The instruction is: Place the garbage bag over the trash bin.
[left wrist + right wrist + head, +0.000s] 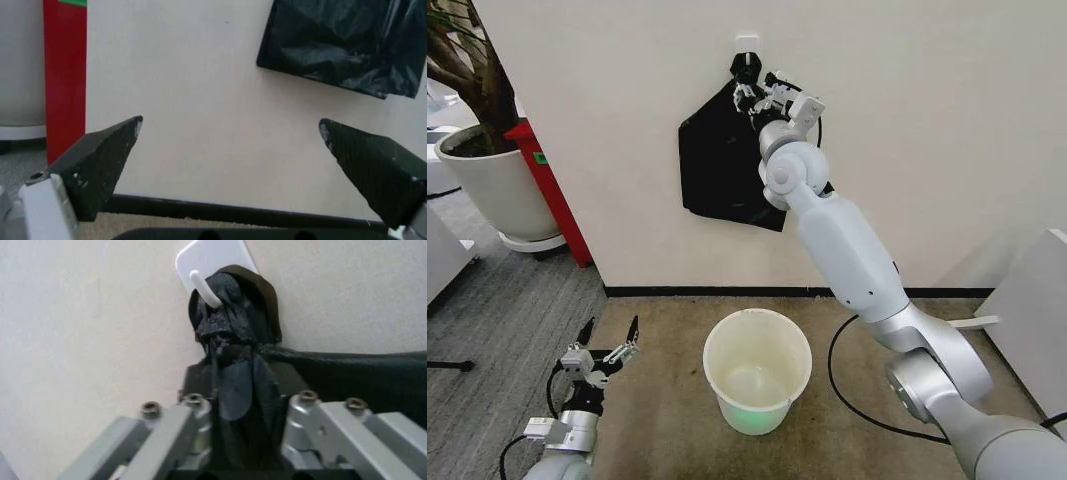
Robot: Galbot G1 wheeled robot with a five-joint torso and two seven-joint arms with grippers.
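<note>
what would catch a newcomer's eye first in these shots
The right tool, reaching up the wall, is shut on the knotted neck of the black garbage bag, which hangs from a white hook. On the floor below stands the cream trash bin, unlined. The left tool waits open, low beside the bin.

The small round cream-white plastic trash bin [757, 371] stands on the floor at centre. At its twelve o'clock, the flat black plastic bag bundle [722, 160] hangs on the wall. A large white plant pot [489, 180] sits at ten o'clock.
</note>
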